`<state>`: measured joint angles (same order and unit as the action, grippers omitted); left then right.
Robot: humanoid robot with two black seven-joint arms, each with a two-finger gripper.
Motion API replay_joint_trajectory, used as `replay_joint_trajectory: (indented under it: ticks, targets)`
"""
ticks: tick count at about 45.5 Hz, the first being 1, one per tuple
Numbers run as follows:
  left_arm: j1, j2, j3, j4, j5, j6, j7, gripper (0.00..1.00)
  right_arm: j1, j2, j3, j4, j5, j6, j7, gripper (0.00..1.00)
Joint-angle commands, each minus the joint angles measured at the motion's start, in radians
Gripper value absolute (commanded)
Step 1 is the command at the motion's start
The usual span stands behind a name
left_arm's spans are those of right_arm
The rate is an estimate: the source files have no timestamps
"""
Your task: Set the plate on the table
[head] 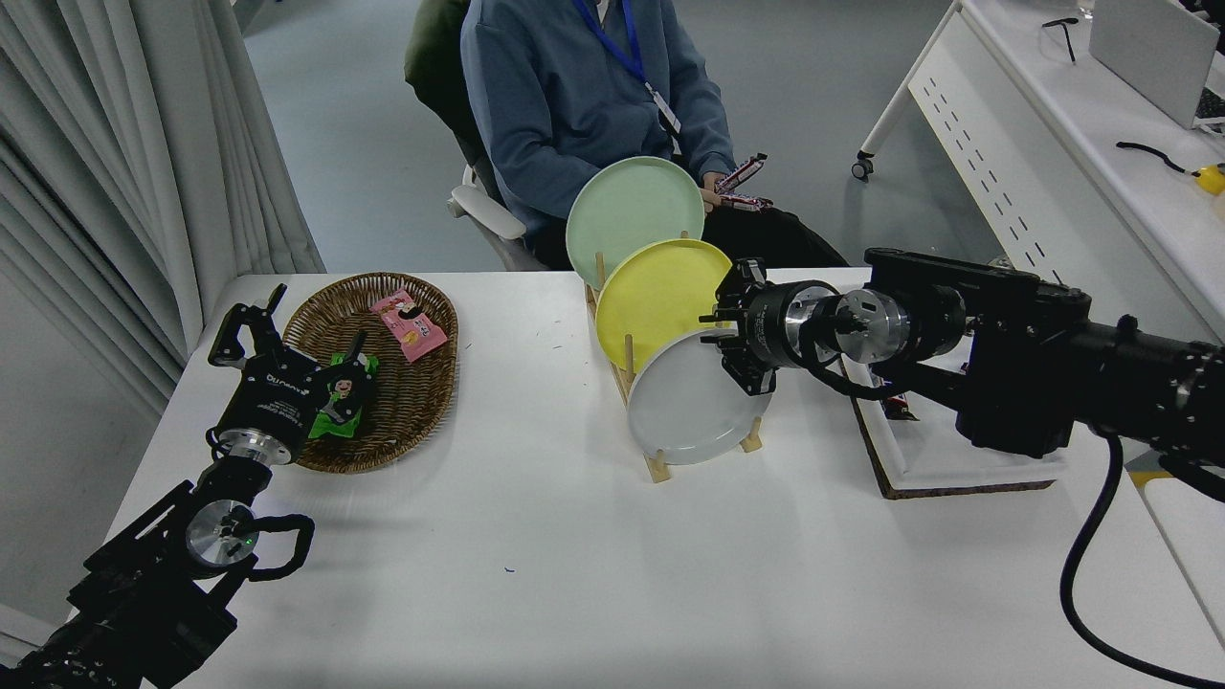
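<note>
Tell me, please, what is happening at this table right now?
The right gripper is at the upper right rim of the grey plate, which stands upright in the wooden rack in front of a yellow plate and a green plate. The left gripper is parked by the basket. A person sits across the table.

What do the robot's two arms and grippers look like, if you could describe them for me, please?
Both arms are black. The left gripper is black with slim fingers and white lettering on its body, mounted on a silver wrist ring; a black cable loops beside a silver joint cap with a small green light. The right gripper is black, behind a silver and black cylindrical wrist, with black cables looping by it and trailing from the arm.
</note>
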<state>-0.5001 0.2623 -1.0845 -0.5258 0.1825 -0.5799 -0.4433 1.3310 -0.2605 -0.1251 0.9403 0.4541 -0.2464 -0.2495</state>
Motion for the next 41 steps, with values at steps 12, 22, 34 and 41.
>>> replay_joint_trajectory:
  ticks: [12, 22, 34, 41]
  targets:
    - [0.0, 0.0, 0.0, 0.001, 0.0, 0.0, 0.0, 1.0, -0.004, -0.002, 0.012, -0.029, -0.008, 0.016, -0.002, 0.13]
    - [0.0, 0.0, 0.0, 0.001, 0.0, -0.001, 0.0, 1.0, -0.003, -0.002, 0.01, -0.029, -0.008, 0.015, -0.002, 0.1]
    - [0.0, 0.0, 0.0, 0.0, 0.0, -0.001, 0.0, 1.0, -0.001, 0.0, 0.013, -0.028, -0.009, 0.015, -0.022, 0.01]
    - [0.0, 0.0, 0.0, 0.0, 0.0, 0.0, 0.0, 1.0, 0.004, -0.005, 0.013, -0.021, -0.011, 0.018, -0.025, 0.0]
